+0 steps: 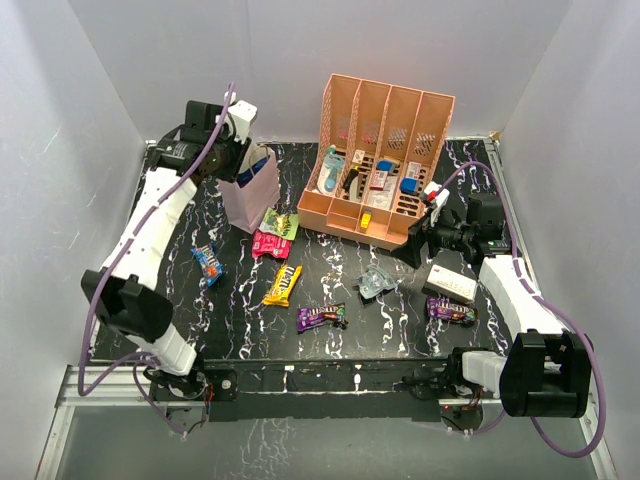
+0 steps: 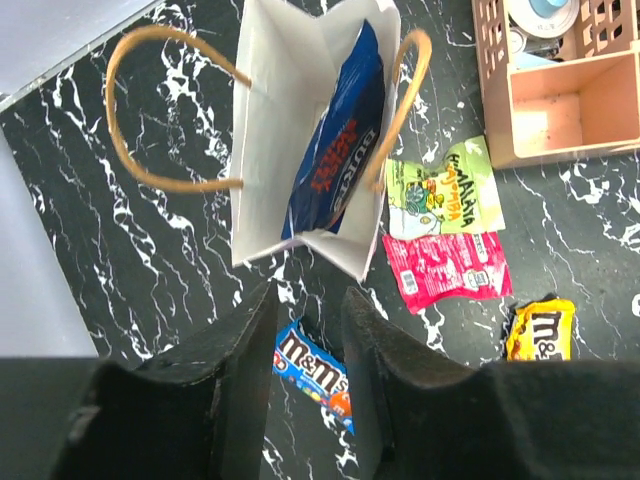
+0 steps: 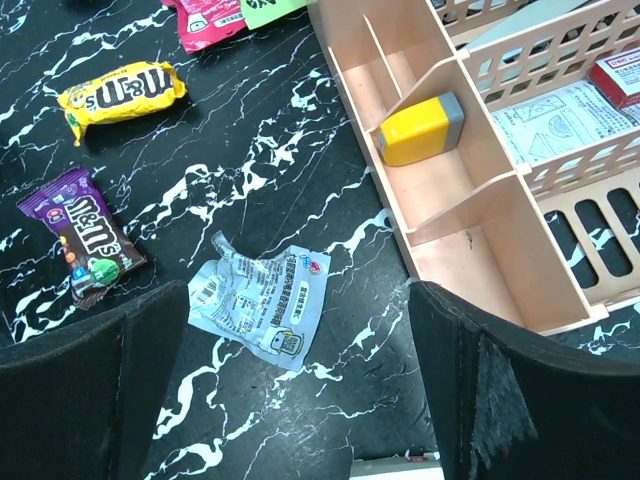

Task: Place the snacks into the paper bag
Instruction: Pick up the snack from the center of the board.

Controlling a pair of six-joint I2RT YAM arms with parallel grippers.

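Black left fingers [image 2: 245, 370] stand slightly apart and empty above the pale pink paper bag [image 2: 268, 150], where the large blue crisp bag [image 2: 340, 130] already sits. Wide open, the right fingers [image 3: 100, 385] hover over the clear-silver packet [image 3: 262, 300] on the tabletop [image 3: 300, 160]. Lowering and gripping it seems to be the next step.

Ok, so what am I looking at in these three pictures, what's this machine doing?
Two robot arms are bolted to a black marbled table. One picture looks down from above; the other two come from a camera on each wrist. The left tool hovers, slightly open, above a small paper bag with a blue crisp bag inside. The right tool is wide open above a silvery packet. Other snack packets lie loose near an orange rack. Neither tool holds anything.
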